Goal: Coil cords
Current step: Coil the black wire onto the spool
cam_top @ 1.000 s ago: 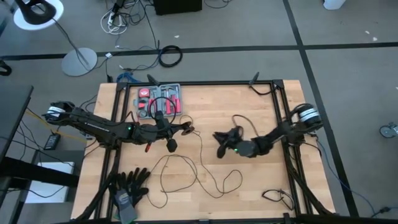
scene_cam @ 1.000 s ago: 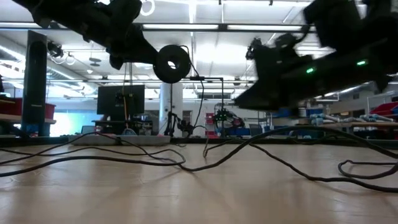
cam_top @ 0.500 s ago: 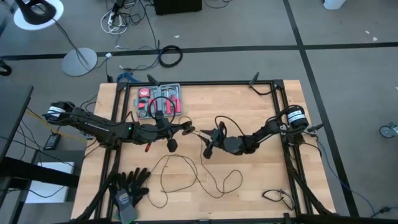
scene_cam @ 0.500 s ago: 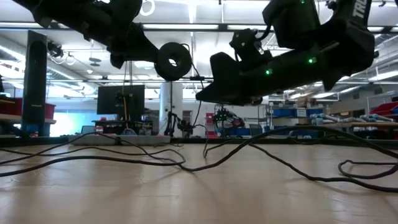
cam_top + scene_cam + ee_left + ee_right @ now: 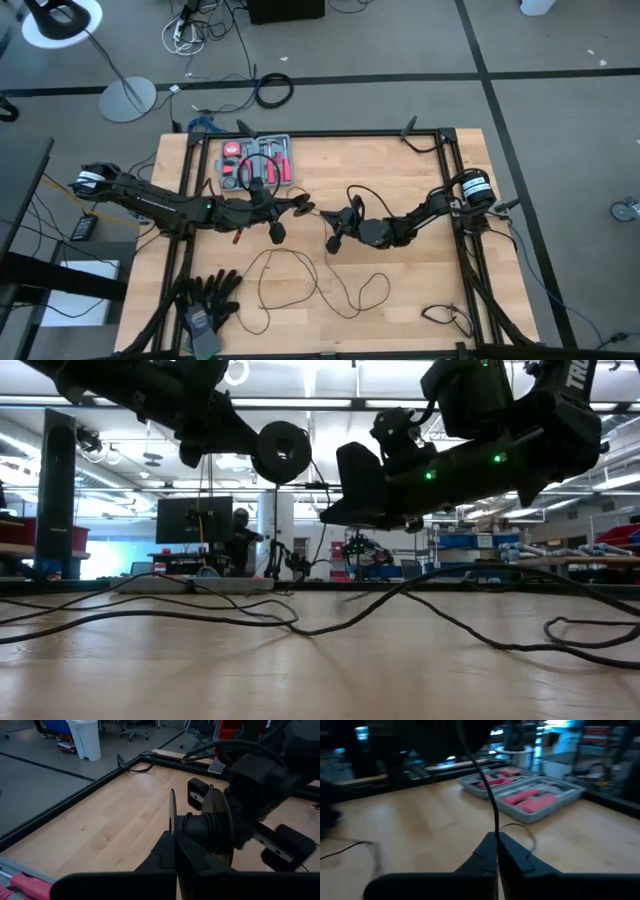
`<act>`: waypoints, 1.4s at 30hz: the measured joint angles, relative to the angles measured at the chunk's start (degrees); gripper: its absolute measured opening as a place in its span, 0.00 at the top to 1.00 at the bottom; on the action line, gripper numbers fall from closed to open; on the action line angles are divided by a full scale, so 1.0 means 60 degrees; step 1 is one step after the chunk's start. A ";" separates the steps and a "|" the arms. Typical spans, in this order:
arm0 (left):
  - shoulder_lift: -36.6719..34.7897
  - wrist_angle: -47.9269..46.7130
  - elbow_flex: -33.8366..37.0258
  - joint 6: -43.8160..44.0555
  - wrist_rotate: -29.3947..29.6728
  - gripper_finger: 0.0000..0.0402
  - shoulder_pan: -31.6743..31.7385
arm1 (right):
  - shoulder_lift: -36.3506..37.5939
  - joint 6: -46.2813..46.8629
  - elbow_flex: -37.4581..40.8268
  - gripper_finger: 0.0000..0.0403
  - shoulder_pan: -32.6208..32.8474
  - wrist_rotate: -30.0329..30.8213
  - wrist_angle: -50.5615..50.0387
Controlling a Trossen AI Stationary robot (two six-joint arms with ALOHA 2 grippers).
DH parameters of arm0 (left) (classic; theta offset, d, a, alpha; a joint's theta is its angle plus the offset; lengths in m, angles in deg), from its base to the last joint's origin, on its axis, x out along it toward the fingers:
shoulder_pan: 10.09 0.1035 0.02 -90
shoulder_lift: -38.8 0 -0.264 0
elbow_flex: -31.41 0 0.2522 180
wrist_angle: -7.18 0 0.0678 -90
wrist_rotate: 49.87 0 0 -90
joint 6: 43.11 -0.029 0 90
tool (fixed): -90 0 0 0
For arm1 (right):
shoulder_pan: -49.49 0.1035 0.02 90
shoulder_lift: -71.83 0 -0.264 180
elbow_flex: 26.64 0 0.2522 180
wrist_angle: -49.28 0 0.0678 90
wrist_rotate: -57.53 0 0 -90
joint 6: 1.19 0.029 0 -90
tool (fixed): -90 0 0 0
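Note:
The cord is a thin black wire lying in slack loops (image 5: 300,275) on the wooden table's near half. One end runs up to a round black disc (image 5: 303,208) held above the table's middle. In the left wrist view the disc (image 5: 200,827) shows two thin flanges with wire wound on its core. My left gripper (image 5: 290,208) reaches in from the left and is shut on it. My right gripper (image 5: 333,228) comes from the right, just right of the disc, and is shut on the wire. My left gripper pinches the rim of the disc's nearer flange (image 5: 172,815) between its two fingers, coming about level from the table's left. The disc stands on edge, lifted clear of the table. My right gripper pinches a single strand of the wire (image 5: 495,827) between its fingertips, coming nearly level from the table's right. The strand rises from the fingers toward the disc, clear of the table.
A grey tray with red tools (image 5: 258,160) sits at the far left. Black gloves (image 5: 205,300) lie at the near left, and a short black cable (image 5: 450,318) lies near the right front corner. Black frame rails (image 5: 452,160) edge the table. A person (image 5: 240,540) stands far behind.
My right gripper has moved toward the table's left, up to the disc, and rolled somewhat, then stayed there. The arc of wire above it has come along to the left. My left gripper and the disc have kept still.

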 joint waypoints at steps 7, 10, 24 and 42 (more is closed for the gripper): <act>0.0000 0.0123 0.0000 0.0268 -0.0411 1.00 0.0004 | 0.0068 0.1034 -0.0007 1.00 -0.0575 -0.0188 -0.0611; 0.0002 0.0213 0.0000 0.0276 -0.0512 1.00 0.0002 | 0.0068 0.2104 -0.0007 1.00 -0.0728 -0.0520 -0.1330; 0.0419 0.0866 -0.0004 0.0431 0.1066 1.00 0.0270 | 0.0020 0.0506 -0.2970 1.00 -0.0827 -0.3867 -0.5205; 0.0932 -0.1949 -0.0011 0.0999 0.0936 1.00 0.0262 | 0.0311 -0.0703 -0.3982 1.00 -0.1383 -0.4972 -0.5952</act>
